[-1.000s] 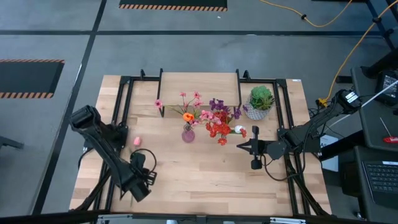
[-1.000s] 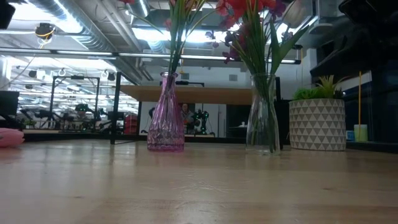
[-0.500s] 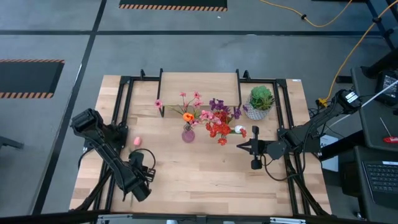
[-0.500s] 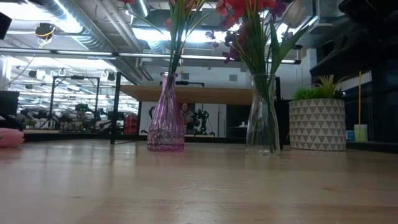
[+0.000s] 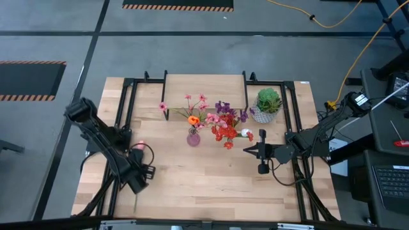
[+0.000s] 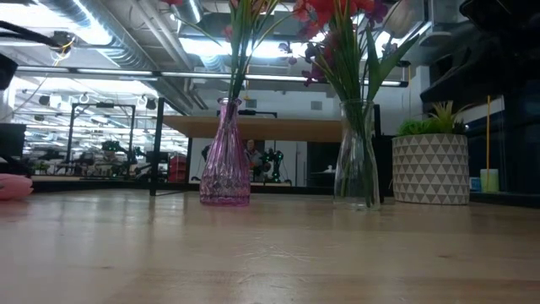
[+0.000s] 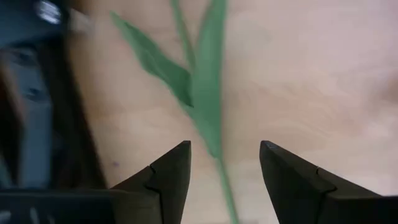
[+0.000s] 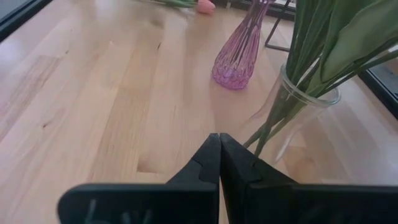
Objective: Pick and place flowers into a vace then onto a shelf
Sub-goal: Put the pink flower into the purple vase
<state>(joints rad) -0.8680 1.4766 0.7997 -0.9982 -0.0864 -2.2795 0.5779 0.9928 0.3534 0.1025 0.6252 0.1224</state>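
The left gripper (image 5: 142, 174) hangs low over the left part of the wooden table (image 5: 211, 179), its two dark fingers (image 7: 166, 174) spread apart with a green tulip stem (image 7: 208, 106) and its long leaves running up between them — the fingers stand on either side of the stem and do not close on it, so the claw holds nothing. This flower lies flat on the tabletop; its pink tulip head (image 5: 140, 145) shows just beyond the arm in the high view, and the thin stem end (image 5: 135, 203) pokes out toward the table's near edge. In the low view the same pink bloom (image 6: 13, 187) rests at the far left of the table. Near the table's middle stands a pink glass vase (image 6: 224, 156) holding orange and pink blossoms (image 5: 193, 108), and just beside it a clear glass vase (image 6: 358, 156) with red and purple flowers (image 5: 225, 124). The shelf (image 5: 204, 86), a light board on thin black legs, sits behind both vases and seems to carry nothing, though the blooms hide part of it. A spiky green plant in a white patterned pot (image 5: 267, 105) stands at the right rear. The right gripper (image 5: 250, 151) waits close to the clear vase, fingers pressed together and empty.
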